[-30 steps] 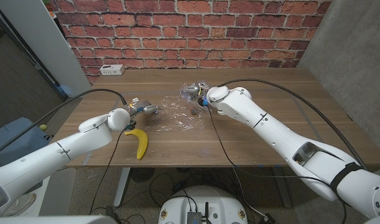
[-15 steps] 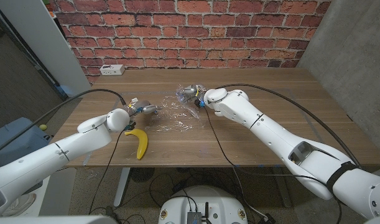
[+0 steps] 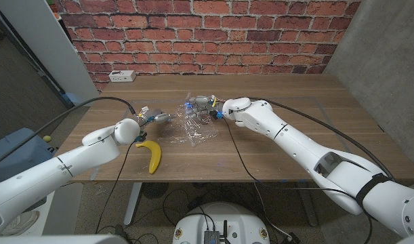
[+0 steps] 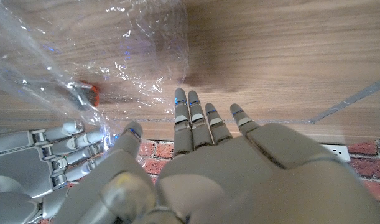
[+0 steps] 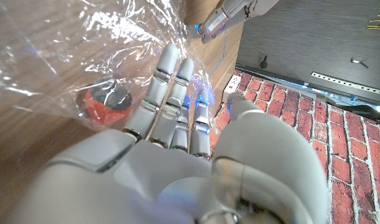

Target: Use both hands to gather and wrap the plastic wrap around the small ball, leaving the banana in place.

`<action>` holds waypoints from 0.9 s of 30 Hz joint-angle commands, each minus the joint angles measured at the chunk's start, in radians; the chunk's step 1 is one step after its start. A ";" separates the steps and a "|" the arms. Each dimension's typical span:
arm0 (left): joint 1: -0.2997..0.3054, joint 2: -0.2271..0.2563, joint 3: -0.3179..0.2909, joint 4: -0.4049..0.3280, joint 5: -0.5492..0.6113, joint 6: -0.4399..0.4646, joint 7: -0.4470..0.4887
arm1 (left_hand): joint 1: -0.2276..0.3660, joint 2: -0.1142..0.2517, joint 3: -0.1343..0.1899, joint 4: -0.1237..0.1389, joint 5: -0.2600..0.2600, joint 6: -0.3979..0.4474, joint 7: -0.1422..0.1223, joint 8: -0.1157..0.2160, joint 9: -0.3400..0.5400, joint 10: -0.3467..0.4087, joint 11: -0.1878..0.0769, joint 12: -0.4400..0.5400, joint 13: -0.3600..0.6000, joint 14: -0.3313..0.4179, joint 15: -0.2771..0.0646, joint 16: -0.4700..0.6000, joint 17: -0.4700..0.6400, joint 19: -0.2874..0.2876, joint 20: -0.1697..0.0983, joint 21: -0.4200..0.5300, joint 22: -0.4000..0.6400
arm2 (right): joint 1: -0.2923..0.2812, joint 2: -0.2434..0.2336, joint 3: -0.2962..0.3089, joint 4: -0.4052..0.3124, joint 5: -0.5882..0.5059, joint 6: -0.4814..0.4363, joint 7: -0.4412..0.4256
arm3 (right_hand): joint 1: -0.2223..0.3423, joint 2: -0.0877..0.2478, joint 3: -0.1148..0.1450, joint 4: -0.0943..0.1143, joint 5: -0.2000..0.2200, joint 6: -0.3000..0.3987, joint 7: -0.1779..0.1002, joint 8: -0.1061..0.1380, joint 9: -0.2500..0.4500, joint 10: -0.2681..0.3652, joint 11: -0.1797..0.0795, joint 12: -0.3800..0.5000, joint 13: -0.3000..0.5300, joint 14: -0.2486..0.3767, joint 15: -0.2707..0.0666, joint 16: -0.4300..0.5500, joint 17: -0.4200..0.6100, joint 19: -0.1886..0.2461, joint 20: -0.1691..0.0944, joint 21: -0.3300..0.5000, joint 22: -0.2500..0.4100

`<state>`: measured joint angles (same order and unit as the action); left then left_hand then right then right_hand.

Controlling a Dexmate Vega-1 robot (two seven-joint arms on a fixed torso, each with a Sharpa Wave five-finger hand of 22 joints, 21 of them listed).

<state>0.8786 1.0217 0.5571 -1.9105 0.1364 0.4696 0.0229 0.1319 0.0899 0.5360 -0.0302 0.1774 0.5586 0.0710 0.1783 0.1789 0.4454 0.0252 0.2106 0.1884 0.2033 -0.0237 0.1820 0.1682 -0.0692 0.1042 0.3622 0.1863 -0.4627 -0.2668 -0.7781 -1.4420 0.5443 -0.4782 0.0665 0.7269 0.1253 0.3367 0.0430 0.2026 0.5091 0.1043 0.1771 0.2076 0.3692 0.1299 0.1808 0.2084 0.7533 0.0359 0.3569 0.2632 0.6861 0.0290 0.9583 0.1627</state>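
Beside the yellow banana [image 3: 152, 156] lies clear plastic wrap [image 3: 196, 125]; under it, a red-orange, dark-patched ball [image 5: 107, 101]. The table [image 3: 284, 159] is brown woodgrain.

No legible text, labels, brands, numbers or signs on anything in view.

Crumpled clear plastic wrap [image 3: 193, 124] draped over small red-orange ball [image 5: 104, 101]; yellow banana [image 3: 152, 154] apart, nearer table edge.
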 commanded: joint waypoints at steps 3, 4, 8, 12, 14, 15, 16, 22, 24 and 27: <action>0.095 -0.008 -0.055 0.000 0.029 -0.088 0.192 | -0.013 0.006 0.007 0.003 0.005 -0.035 -0.014 -0.002 0.002 -0.018 0.012 -0.007 0.004 0.053 0.040 0.016 0.005 0.028 0.042 0.002 0.004 | 0.060 0.056 -0.011 0.294 0.087 0.248 0.418 | -0.151 -0.010 -0.035 0.030 -0.024 -0.295 -0.071 -0.006 -0.009 -0.259 -0.014 -0.003 -0.009 -0.308 0.087 -0.140 -0.004 -0.173 0.077 -0.176 0.001; 0.104 -0.010 -0.060 0.002 0.032 -0.100 0.212 | -0.014 0.007 0.008 0.004 0.005 -0.036 -0.014 0.000 0.003 -0.018 0.010 -0.006 0.004 0.063 0.038 0.019 0.005 0.036 0.048 0.004 0.004 | 0.060 0.063 -0.009 0.312 0.087 0.268 0.436 | -0.162 -0.008 -0.038 0.032 -0.025 -0.313 -0.071 -0.004 -0.010 -0.276 -0.021 -0.002 -0.009 -0.329 0.087 -0.146 -0.003 -0.191 0.082 -0.193 0.001; 0.139 -0.024 -0.080 0.016 0.053 -0.149 0.294 | -0.016 0.010 0.010 0.006 0.005 -0.040 -0.019 0.004 0.003 -0.018 0.012 -0.004 0.006 0.096 0.043 0.026 0.008 0.067 0.060 0.014 0.006 | 0.054 0.077 0.000 0.349 0.080 0.336 0.472 | -0.209 -0.018 -0.058 0.039 -0.028 -0.423 -0.101 -0.008 -0.013 -0.316 -0.023 0.005 -0.010 -0.379 0.088 -0.151 -0.002 -0.206 0.135 -0.243 0.001; 0.162 -0.035 -0.094 0.037 0.072 -0.205 0.352 | -0.016 0.013 0.017 0.006 0.005 -0.073 -0.037 -0.001 0.005 -0.011 0.014 0.001 0.009 0.137 0.041 0.033 0.010 0.114 0.073 0.029 0.008 | 0.045 0.057 -0.005 0.302 0.048 0.329 0.434 | -0.251 -0.048 -0.082 0.040 -0.028 -0.529 -0.147 -0.008 -0.016 -0.346 -0.032 0.008 -0.011 -0.354 0.091 -0.139 -0.009 -0.113 0.154 -0.249 0.002; 0.167 -0.039 -0.098 0.041 0.082 -0.217 0.363 | -0.015 0.015 0.019 0.006 0.005 -0.088 -0.046 -0.004 0.005 -0.011 0.014 0.001 0.010 0.142 0.042 0.033 0.011 0.118 0.074 0.030 0.009 | 0.051 0.045 -0.014 0.282 0.032 0.312 0.432 | -0.266 -0.069 -0.096 0.039 -0.028 -0.537 -0.145 -0.002 -0.017 -0.362 -0.028 0.005 -0.012 -0.363 0.102 -0.143 -0.012 -0.096 0.171 -0.254 0.002; 0.169 -0.041 -0.100 0.045 0.084 -0.225 0.368 | -0.015 0.015 0.020 0.006 0.005 -0.091 -0.049 -0.003 0.005 -0.011 0.010 0.001 0.010 0.146 0.043 0.033 0.011 0.120 0.073 0.030 0.009 | 0.052 0.038 -0.018 0.269 0.020 0.310 0.423 | -0.277 -0.077 -0.103 0.041 -0.027 -0.540 -0.145 0.001 -0.017 -0.371 -0.030 0.005 -0.012 -0.380 0.104 -0.149 -0.013 -0.109 0.182 -0.268 0.002; 0.171 -0.043 -0.102 0.048 0.087 -0.232 0.372 | -0.015 0.016 0.020 0.005 0.005 -0.095 -0.050 -0.004 0.005 -0.011 0.011 0.002 0.010 0.147 0.042 0.033 0.011 0.122 0.073 0.030 0.009 | 0.051 0.032 -0.021 0.258 0.012 0.308 0.417 | -0.282 -0.079 -0.106 0.041 -0.026 -0.543 -0.147 0.002 -0.018 -0.371 -0.029 0.006 -0.012 -0.384 0.104 -0.150 -0.013 -0.121 0.184 -0.277 0.002; 0.177 -0.059 -0.111 0.077 0.105 -0.289 0.402 | -0.012 0.018 0.027 0.004 0.004 -0.075 -0.037 0.012 0.006 -0.002 0.011 0.006 0.012 0.161 0.040 0.032 0.013 0.140 0.074 0.036 0.011 | 0.035 0.012 -0.033 0.221 -0.054 0.388 0.381 | -0.298 -0.087 -0.116 0.027 -0.019 -0.488 -0.147 0.030 -0.020 -0.371 -0.034 0.019 -0.014 -0.438 0.112 -0.156 -0.020 -0.259 0.185 -0.386 0.004; 0.179 -0.061 -0.120 0.087 0.093 -0.310 0.397 | -0.010 0.018 0.030 0.002 0.003 -0.052 -0.033 0.021 0.006 0.012 0.013 0.012 0.013 0.168 0.035 0.031 0.013 0.148 0.074 0.038 0.012 | 0.007 0.015 -0.020 0.224 -0.078 0.489 0.352 | -0.260 -0.060 -0.093 -0.003 -0.018 -0.426 -0.136 0.045 -0.020 -0.320 -0.032 0.035 -0.014 -0.415 0.102 -0.141 -0.023 -0.266 0.167 -0.409 0.007; 0.170 -0.058 -0.127 0.097 0.065 -0.325 0.352 | 0.026 0.067 0.071 -0.010 0.008 -0.051 -0.029 0.020 0.007 0.011 0.010 0.010 0.014 0.167 0.029 0.024 0.012 0.157 0.077 0.040 0.013 | -0.020 0.017 -0.011 0.233 -0.118 0.606 0.312 | -0.194 -0.024 -0.055 -0.058 -0.007 -0.358 -0.123 0.054 -0.021 -0.257 -0.023 0.047 -0.015 -0.388 0.083 -0.125 -0.025 -0.283 0.152 -0.440 0.009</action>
<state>1.0360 0.9771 0.4592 -1.8556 0.2183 0.2346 0.3728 0.1311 0.1076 0.5721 -0.0320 0.1772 0.5001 0.0391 0.1925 0.1842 0.4480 0.0382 0.2113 0.1979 0.3633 0.0068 0.2091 0.1797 0.0786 0.1766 0.3959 0.1934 -0.4204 -0.2368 -0.7982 -1.1960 0.5392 -0.1435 0.4570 0.4808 0.0827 0.2561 0.0218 0.1852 0.1018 -0.0279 0.2191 0.1859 0.0694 0.1019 0.2153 0.1905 0.3442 0.1304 0.2195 0.2367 0.4125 0.1915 0.5379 0.1656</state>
